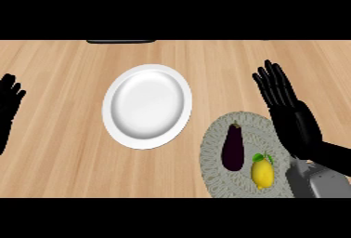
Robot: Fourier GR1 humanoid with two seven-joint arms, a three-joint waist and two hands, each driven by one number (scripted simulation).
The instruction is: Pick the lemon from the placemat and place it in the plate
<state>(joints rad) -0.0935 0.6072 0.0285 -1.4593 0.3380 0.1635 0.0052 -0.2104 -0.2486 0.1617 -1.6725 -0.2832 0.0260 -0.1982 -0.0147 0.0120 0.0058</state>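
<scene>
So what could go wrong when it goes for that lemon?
The lemon lies close beside the eggplant on the placemat, so the open right robot hand might bump the eggplant while closing in. The lemon looks rounded and could roll away if nudged. The plate lies beyond the eggplant, so a low carry might sweep it along.

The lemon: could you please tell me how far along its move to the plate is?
Nothing is done yet: the lemon lies on the placemat beside the eggplant. In hand: the right hand hovers open nearby, holding nothing; the left hand rests open at the left edge. Left: grasping, carrying, placing on the plate.
</scene>
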